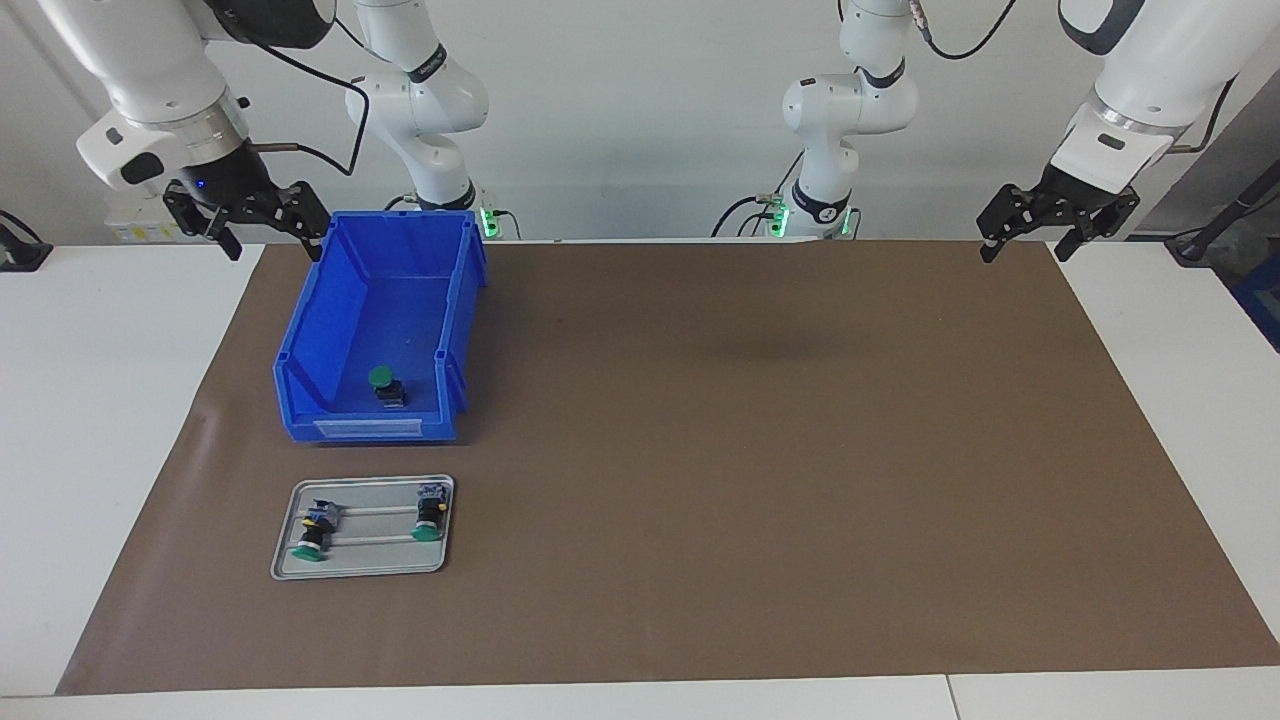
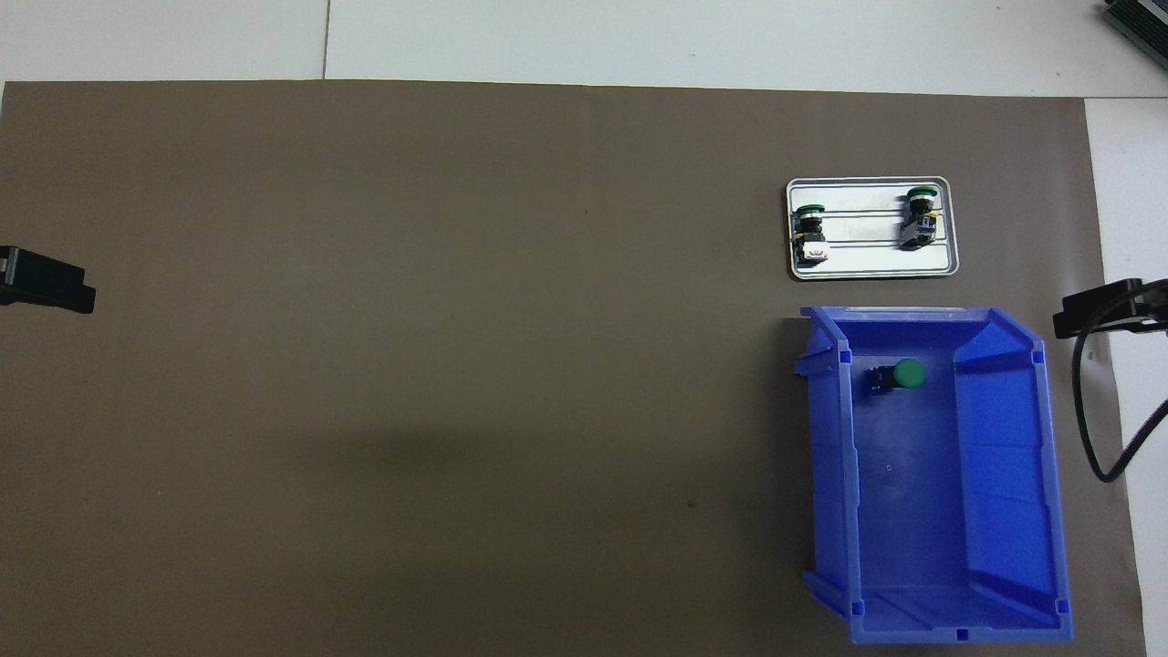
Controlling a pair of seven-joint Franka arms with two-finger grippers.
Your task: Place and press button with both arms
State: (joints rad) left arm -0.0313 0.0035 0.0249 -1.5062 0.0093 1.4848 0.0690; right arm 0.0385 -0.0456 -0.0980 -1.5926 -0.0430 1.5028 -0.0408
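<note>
- Brown paper mat (image 1: 700, 450) covers most of the white table (image 1: 100, 450).
- Open-topped blue plastic bin (image 1: 330, 330) sits on the mat toward the right arm's end.
- Right gripper (image 1: 262, 225) hangs with fingers spread over the mat's edge at the bin's 10 o'clock in the facing view; left gripper (image 1: 1040, 232) hangs spread at the mat's 2 o'clock corner. Both arms wait.
- Flat silver metal tray (image 1: 360, 565), at the bin's 6 o'clock in that view, carries two green-capped buttons lying on their sides (image 1: 312, 535) (image 1: 430, 517).
- Green-capped black push-button (image 1: 384, 384) rests inside the bin near its low open end.
</note>
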